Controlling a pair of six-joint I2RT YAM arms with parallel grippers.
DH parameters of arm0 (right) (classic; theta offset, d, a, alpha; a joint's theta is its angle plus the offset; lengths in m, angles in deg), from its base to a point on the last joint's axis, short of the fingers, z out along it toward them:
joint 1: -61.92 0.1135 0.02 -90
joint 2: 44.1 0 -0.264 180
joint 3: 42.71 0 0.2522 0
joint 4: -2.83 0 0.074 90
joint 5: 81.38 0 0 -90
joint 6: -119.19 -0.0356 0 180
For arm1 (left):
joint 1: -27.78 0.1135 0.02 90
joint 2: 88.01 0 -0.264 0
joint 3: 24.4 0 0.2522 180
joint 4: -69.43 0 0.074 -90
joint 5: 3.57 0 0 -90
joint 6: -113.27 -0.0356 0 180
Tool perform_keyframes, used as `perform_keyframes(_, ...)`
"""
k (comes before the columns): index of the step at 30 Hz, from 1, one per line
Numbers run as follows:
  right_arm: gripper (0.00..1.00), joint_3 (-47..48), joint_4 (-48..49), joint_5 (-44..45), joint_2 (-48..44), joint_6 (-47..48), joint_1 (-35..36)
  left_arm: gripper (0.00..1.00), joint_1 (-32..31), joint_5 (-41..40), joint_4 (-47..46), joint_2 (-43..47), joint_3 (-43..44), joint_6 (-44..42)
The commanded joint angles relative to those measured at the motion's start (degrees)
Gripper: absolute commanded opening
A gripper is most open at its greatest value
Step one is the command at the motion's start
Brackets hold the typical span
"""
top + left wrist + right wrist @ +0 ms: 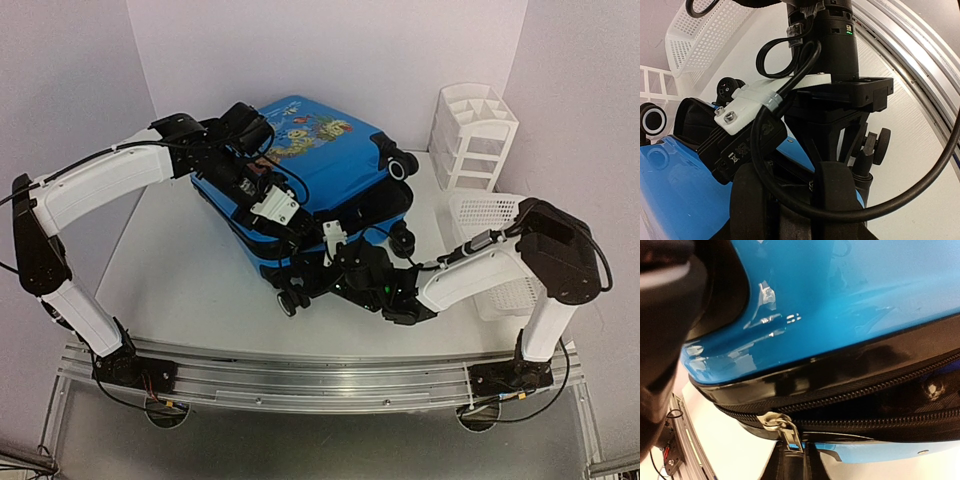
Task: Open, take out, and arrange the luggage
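The luggage (330,150) is a bright blue hard-shell suitcase lying flat mid-table, fish-print lid up. Both grippers meet at its near edge. In the right wrist view the blue shell (865,290) sits over the black zipper band, whose teeth part to the right of the silver slider. My right gripper (799,460) is shut on the zipper pull (790,432), at the near corner (320,258). My left gripper (795,172) reaches over the lid (298,232). Its fingers (752,200) stand partly apart with the black band between them; whether they grip is unclear.
A white perforated basket (495,215) stands at the right, under the right arm's elbow. A white compartmented organizer (475,130) stands behind it at the back right. The suitcase's wheels (403,240) stick out towards the basket. The right arm's wrist (830,55) hangs directly in front of the left wrist camera.
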Motion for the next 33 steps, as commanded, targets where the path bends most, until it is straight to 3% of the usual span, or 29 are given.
perform_keyframes(1, 0.01, 5.34, 6.84, 0.08, 0.68, -0.89, -1.77, 0.00, -1.06, 15.85, -5.61, 6.25, 4.85, 10.73)
perform_keyframes(12, 0.00, 5.21, 8.00, -5.96, -0.14, 1.46, -1.77, 0.00, -1.02, 15.19, -5.61, 6.84, 3.83, 10.32)
perform_keyframes(17, 0.13, 5.19, 8.70, -3.27, -0.47, 2.11, -1.77, 0.00, -1.02, 15.08, -5.62, 6.85, 3.70, 10.12)
perform_keyframes(23, 0.09, 6.27, 8.78, -0.31, -0.15, 3.07, -1.77, 0.00, -1.04, 15.24, -5.83, 6.78, 3.71, 10.13)
perform_keyframes(27, 0.00, 5.82, 8.78, 1.62, 0.16, 1.94, -1.75, 0.00, -1.02, 15.34, -5.94, 6.88, 3.60, 10.30)
perform_keyframes(33, 0.00, 6.77, 8.94, -0.35, 0.61, 3.94, -1.75, 0.00, -1.03, 15.45, -7.03, 7.23, 3.49, 11.65)
